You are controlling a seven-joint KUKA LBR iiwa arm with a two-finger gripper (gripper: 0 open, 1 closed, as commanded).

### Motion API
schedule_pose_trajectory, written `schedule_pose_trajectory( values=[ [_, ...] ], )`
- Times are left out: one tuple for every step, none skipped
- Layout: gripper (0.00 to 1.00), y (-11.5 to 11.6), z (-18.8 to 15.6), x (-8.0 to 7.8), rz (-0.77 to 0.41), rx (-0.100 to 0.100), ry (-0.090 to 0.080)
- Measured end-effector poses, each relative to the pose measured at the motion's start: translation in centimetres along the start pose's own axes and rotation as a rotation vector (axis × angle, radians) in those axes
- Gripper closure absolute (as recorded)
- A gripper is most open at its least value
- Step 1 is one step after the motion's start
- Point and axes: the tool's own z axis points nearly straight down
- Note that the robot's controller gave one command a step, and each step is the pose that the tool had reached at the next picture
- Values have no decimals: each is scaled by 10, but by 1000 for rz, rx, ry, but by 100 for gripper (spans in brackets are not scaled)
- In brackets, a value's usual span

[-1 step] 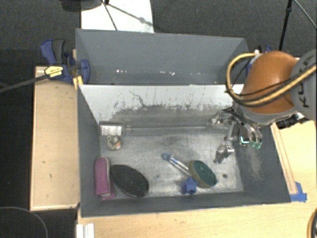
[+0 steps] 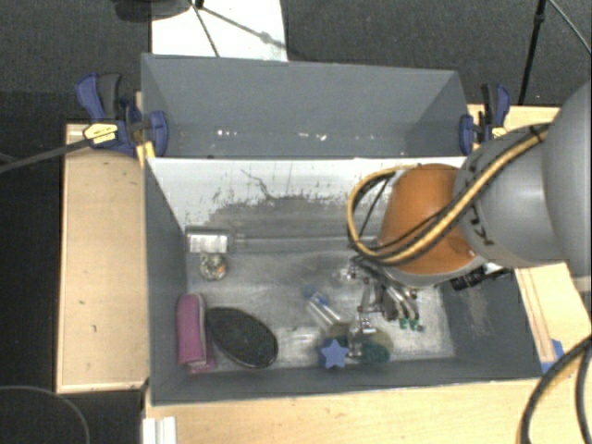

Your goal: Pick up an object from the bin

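Note:
My gripper (image 2: 368, 311) hangs low over the bin's front right part, under the orange wrist cover. Just below it lie a blue star-shaped piece (image 2: 333, 353) and a dark green rounded thing (image 2: 376, 351), both near the bin's front wall. To its left a small clear piece with a blue end (image 2: 320, 304) rests on the floor. A small green bit (image 2: 409, 323) shows at the gripper's right side. Nothing can be seen held in the gripper.
At the front left lie a black oval disc (image 2: 241, 338) and a maroon-pink block (image 2: 191, 331). Further back are a small round metallic thing (image 2: 215, 266) and a long clear tube with a silver cap (image 2: 240, 242). The arm covers the bin's right side.

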Motion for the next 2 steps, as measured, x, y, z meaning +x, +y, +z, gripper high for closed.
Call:
schedule_pose_trajectory(
  values=[
    [100,-1,-3,-3,1,-1,-11],
    [100,-23,-174,3,-43,2,-24]
  ],
)
